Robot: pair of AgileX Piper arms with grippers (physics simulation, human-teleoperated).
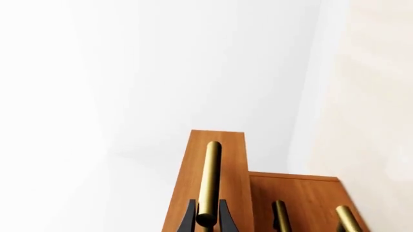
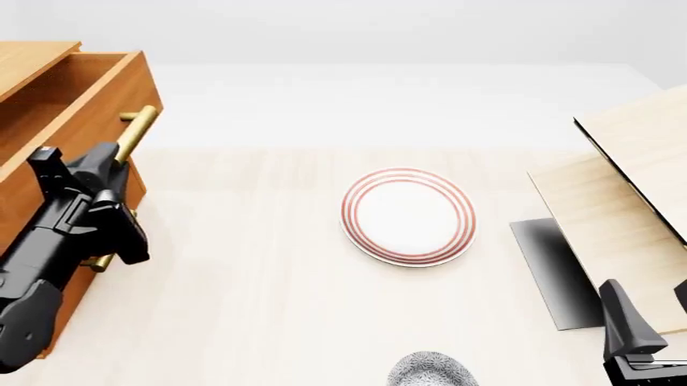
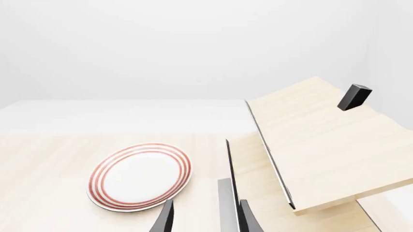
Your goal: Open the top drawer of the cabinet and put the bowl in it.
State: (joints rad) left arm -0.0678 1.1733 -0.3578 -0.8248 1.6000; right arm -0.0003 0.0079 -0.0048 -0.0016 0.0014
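The orange-brown cabinet stands at the left edge of the table. Its top drawer is pulled out, and the inside that shows is empty. My left gripper is shut on that drawer's brass bar handle. In the left wrist view its fingertips pinch the handle from both sides. The speckled bowl sits at the near edge of the table, cut off by the picture. My right gripper is open and empty to the bowl's right, and it also shows in the right wrist view.
A flat white plate with red rings lies mid-table and also shows in the right wrist view. A pale light-wood structure stands at the right on a dark base. The two lower drawers' handles sit further back.
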